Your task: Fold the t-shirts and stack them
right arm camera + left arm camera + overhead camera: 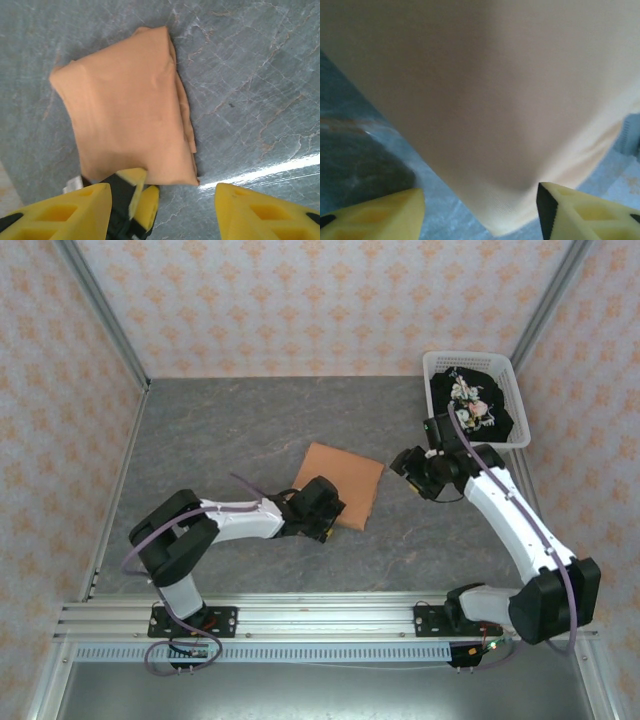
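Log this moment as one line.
orange t-shirt: folded on table | black t-shirt: in basket | left gripper: open, astride orange corner | right gripper: open, empty

The top view is evenly lit from above, soft and sharp throughout, with only faint shadows beneath the arms on the grey table [230, 430]. The left wrist view is dimmer and badly out of focus: the orange shirt [495, 100] is a smooth blur, its weave resolving only near the lower corner, and a dark shadow lies on the table at left. The right wrist view is bright and crisp, with a white glare streak [270, 167] crossing the table at lower right.
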